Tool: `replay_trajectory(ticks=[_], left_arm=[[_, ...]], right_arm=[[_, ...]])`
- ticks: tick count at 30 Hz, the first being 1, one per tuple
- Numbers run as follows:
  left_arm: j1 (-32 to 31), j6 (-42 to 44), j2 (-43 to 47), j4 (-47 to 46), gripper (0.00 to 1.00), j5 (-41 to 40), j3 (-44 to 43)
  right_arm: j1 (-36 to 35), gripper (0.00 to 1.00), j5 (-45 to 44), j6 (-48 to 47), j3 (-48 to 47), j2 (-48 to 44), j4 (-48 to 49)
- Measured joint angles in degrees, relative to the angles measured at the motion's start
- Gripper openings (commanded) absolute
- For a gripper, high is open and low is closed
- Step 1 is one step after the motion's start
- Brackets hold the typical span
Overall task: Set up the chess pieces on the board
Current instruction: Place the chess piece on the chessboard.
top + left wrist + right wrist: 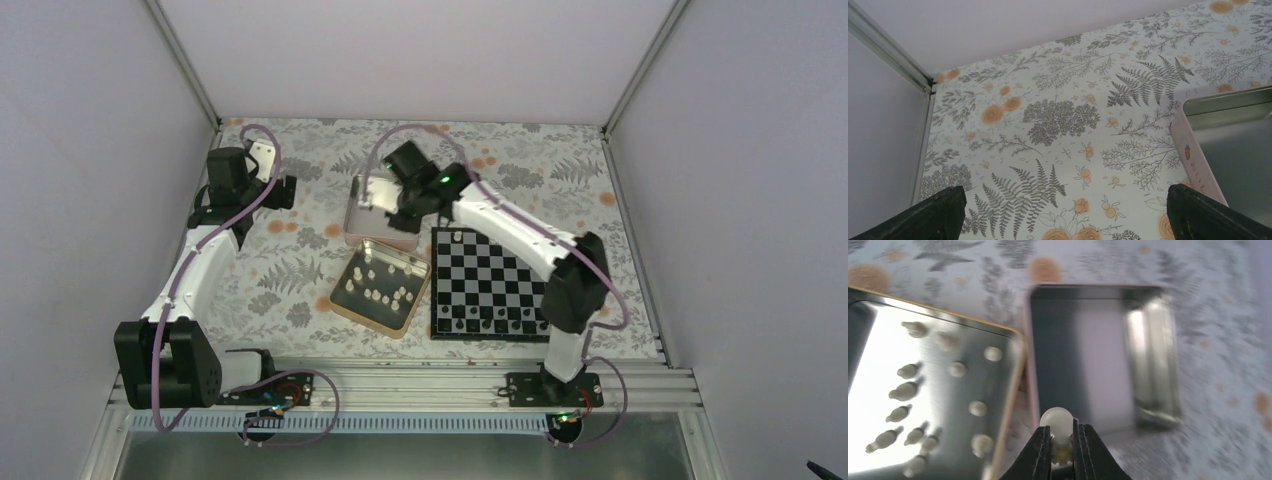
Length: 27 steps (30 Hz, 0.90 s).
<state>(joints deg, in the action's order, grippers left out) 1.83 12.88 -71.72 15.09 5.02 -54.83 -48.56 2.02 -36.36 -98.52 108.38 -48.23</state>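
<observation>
top view: the board point(490, 285) sits right of centre, with one cream piece point(458, 237) at its far-left corner and dark pieces point(487, 325) along the near row. the loose chess pieces point(377, 291) lie in the gold-rimmed tin point(347, 275) at the board's 9 o'clock. the right gripper point(402, 215) hangs over the pink-rimmed tin point(378, 240) at the board's 11 o'clock.

left wrist view: the left gripper point(1066, 195) is spread wide, with nothing between its fingers.

right wrist view: the right gripper point(1062, 440) pinches a held piece point(1057, 420) above its round base. it looks tiny, light, hard and smooth, so it would probably twist or squirt out easily. the narrow neck seems the surest hold.
</observation>
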Motion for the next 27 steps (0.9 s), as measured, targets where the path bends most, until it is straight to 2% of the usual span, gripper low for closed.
replay_trajectory(ticks=[4, 10, 27], left_arm=[[0.00, 0.02, 0.00, 0.00, 1.00, 0.00, 0.00], [0.00, 0.00, 0.00, 0.02, 1.00, 0.11, 0.00], [0.00, 0.00, -0.02, 0.07, 1.00, 0.74, 0.00]], right_arm=[[7.23, 0.07, 0.72, -0.04, 1.57, -6.27, 0.61], [14.88, 0.07, 0.83, -0.48, 7.45, -7.10, 1.18], [15.93, 0.08, 1.36, -0.70, 14.03, 1.16, 3.67]])
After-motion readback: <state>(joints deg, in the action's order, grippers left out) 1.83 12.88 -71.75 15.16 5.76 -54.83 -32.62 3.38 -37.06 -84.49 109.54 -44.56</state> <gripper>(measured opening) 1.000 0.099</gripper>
